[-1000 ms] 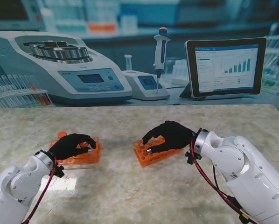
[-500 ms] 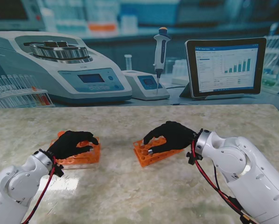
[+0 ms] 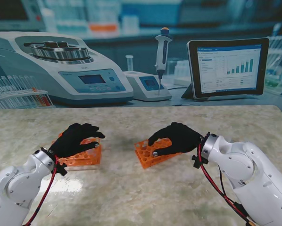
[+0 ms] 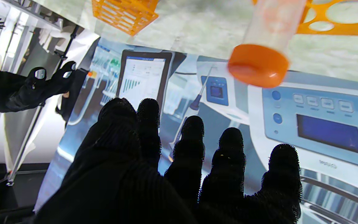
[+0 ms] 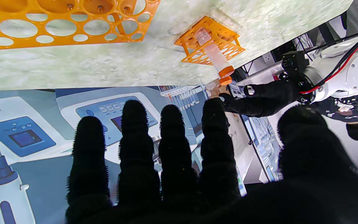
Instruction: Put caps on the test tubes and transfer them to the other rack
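Two orange racks on the marbled surface (image 3: 145, 188), one under each black-gloved hand. Left hand (image 3: 74, 140) over the left rack (image 3: 84, 157), fingers (image 4: 188, 146) spread and stretched forward, holding nothing. Just beyond those fingertips, a clear test tube (image 4: 272, 21) with an orange cap (image 4: 257, 66), standing in the left rack, apart from the fingers, no contact. Same capped tube seen from the right wrist, upright in a corner hole, left fingertips just beside the cap without gripping it. Right hand (image 3: 176, 137) over the right rack (image 3: 153, 153), fingers (image 5: 134, 137) spread side by side, thumb apart, pinching nothing. Right rack's round holes just past those fingertips, open, no tube visible there. Both hands clear of the tube, both loosely splayed.
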You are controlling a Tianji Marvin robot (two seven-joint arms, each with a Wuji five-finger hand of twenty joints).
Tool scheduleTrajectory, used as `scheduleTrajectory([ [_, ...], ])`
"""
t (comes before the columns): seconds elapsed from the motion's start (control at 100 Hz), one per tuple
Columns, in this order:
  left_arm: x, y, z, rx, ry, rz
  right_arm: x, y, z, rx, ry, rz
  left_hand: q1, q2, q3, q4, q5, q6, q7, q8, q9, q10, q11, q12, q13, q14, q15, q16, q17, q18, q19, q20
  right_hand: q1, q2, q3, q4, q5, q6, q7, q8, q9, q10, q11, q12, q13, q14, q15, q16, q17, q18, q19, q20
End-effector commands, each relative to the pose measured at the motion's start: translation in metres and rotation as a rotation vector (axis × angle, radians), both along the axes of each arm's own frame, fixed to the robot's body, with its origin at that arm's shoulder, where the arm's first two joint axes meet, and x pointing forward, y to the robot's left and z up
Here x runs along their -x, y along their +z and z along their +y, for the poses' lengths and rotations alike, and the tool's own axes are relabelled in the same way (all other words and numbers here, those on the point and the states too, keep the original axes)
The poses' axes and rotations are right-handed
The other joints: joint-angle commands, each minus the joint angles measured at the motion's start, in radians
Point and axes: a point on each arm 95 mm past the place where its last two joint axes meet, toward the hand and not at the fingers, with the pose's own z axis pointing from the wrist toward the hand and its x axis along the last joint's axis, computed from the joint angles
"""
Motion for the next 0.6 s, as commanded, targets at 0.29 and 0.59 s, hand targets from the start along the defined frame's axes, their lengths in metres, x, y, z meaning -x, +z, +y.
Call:
scheduleTrajectory([
  [0.29, 0.006, 0.019, -0.054, 0.096, -0.106, -0.032, 0.027, -0.01, -0.013, -0.078, -0.053, -0.054, -0.064, 0.113, -0.047, 0.011, -0.059, 0.069, -0.091, -0.084, -0.046, 0.037, -0.037, -0.052, -0.016, 0.013, -0.019, -0.03, -0.009, 0.005, -0.075, -0.033, 0.003, 0.051, -0.013, 0.025, -0.045, -0.009, -0.004, -0.017, -0.017, -0.023, -0.027, -0.029, -0.034, -0.038, -0.069, -0.067, -0.009, 0.012, -0.015, -0.031],
  [0.59, 0.003, 0.011, -0.092, 0.206, -0.118, 0.0, 0.042, -0.026, -0.03, -0.123, -0.126, -0.058, -0.087, 0.126, -0.049, 0.005, -0.063, 0.075, -0.104, -0.103, -0.045, 0.05, -0.041, -0.058, 0.015, 0.027, -0.009, -0.026, 0.003, 0.016, -0.077, -0.027, 0.003, 0.07, -0.023, 0.027, -0.056, -0.007, -0.011, -0.024, -0.034, -0.017, -0.04, -0.055, -0.068, -0.045, -0.099, -0.129, -0.026, 0.014, -0.047, -0.071],
])
